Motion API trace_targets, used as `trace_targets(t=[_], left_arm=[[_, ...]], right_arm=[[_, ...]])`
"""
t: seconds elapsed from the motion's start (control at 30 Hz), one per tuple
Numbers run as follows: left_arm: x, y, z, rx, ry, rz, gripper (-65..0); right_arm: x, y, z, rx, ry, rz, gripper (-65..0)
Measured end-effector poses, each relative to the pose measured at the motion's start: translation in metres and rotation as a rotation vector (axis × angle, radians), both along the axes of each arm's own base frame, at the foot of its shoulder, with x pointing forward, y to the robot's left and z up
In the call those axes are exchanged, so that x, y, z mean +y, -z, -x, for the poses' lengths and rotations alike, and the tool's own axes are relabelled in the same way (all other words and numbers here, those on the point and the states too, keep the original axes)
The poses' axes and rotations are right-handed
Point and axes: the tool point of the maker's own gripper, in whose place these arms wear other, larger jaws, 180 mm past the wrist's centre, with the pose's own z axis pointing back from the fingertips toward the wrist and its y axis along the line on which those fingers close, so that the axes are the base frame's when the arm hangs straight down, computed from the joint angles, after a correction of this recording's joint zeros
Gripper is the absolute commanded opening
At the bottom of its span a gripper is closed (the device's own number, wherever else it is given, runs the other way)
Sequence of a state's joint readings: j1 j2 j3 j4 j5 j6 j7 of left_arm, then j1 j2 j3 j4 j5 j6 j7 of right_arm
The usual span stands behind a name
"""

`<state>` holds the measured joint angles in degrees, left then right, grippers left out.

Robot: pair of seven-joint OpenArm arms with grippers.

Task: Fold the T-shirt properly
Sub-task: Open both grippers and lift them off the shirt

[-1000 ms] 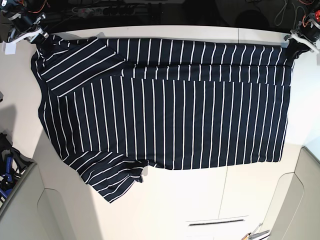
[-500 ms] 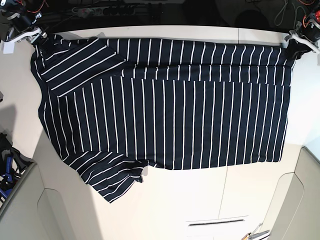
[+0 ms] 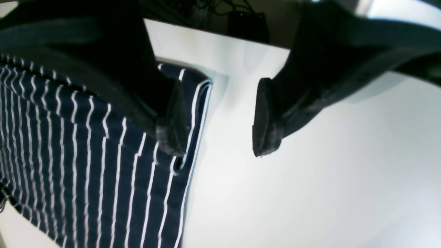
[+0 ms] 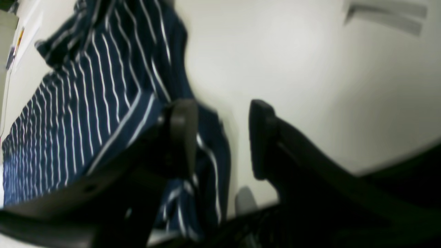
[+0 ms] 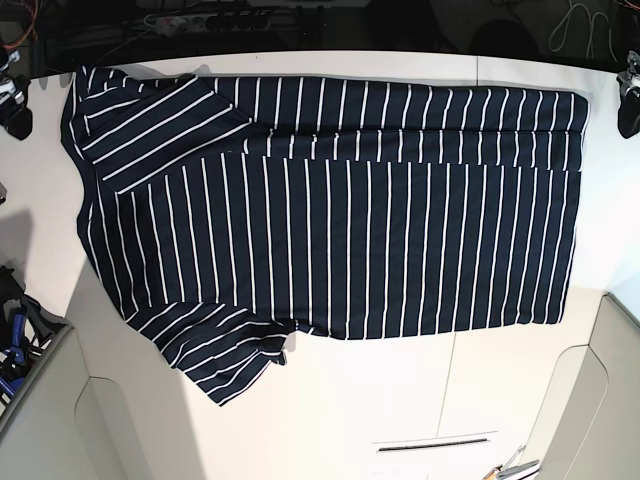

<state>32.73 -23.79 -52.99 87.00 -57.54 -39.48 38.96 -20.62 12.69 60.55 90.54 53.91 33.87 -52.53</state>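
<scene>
The T-shirt (image 5: 330, 210), dark navy with thin white stripes, lies spread flat on the white table (image 5: 400, 400); its far edge is folded over in a band and one sleeve points to the front left. My left gripper (image 5: 629, 100) is open and empty just past the shirt's far right corner. In the left wrist view (image 3: 217, 137) one finger (image 3: 168, 131) hangs over the shirt's corner (image 3: 103, 165). My right gripper (image 5: 12, 95) is open and empty beside the far left corner. In the right wrist view (image 4: 222, 137) the shirt (image 4: 86, 96) lies left of it.
A power strip and cables (image 5: 190, 18) lie behind the table's far edge. Blue gear (image 5: 12, 340) sits at the lower left. Pale panels (image 5: 600, 400) flank the table's front, with a slot (image 5: 435, 443) near the front edge.
Both grippers have let go of the shirt's far corners and drawn outward to the table's sides. The shirt's far edge now lies flat on the table.
</scene>
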Motion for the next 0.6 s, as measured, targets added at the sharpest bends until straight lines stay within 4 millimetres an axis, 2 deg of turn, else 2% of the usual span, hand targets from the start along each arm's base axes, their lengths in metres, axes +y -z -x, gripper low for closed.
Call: trace_targets(t=[0.1, 0.2, 0.37, 0.43, 0.5, 0.6], left_arm=[[0.000, -0.004, -0.010, -0.029, 0.000, 0.001, -31.4], [0.000, -0.012, -0.026, -0.074, 0.003, 0.002, -26.9], [-0.001, -0.025, -0.059, -0.120, 0.032, -0.034, -25.8], [-0.005, -0.027, -0.075, -0.117, 0.064, -0.058, -25.9], [-0.011, -0.029, -0.094, -0.122, 0.100, -0.093, -25.9], [-0.011, -0.034, -0.125, -0.135, 0.121, -0.158, -25.9]], right_arm=[[-0.012, -0.015, -0.024, -0.055, 0.005, 0.062, -40.1], [-0.017, -0.028, -0.050, -0.097, 0.002, 0.106, -40.1], [-0.007, -0.046, -0.095, -0.153, -0.074, 0.158, -39.6], [0.000, -0.051, -0.115, -0.168, -0.115, 0.188, -36.7], [0.009, -0.050, -0.132, -0.173, -0.150, 0.202, -33.7], [0.021, -0.036, -0.155, -0.143, -0.193, 0.194, -33.3]])
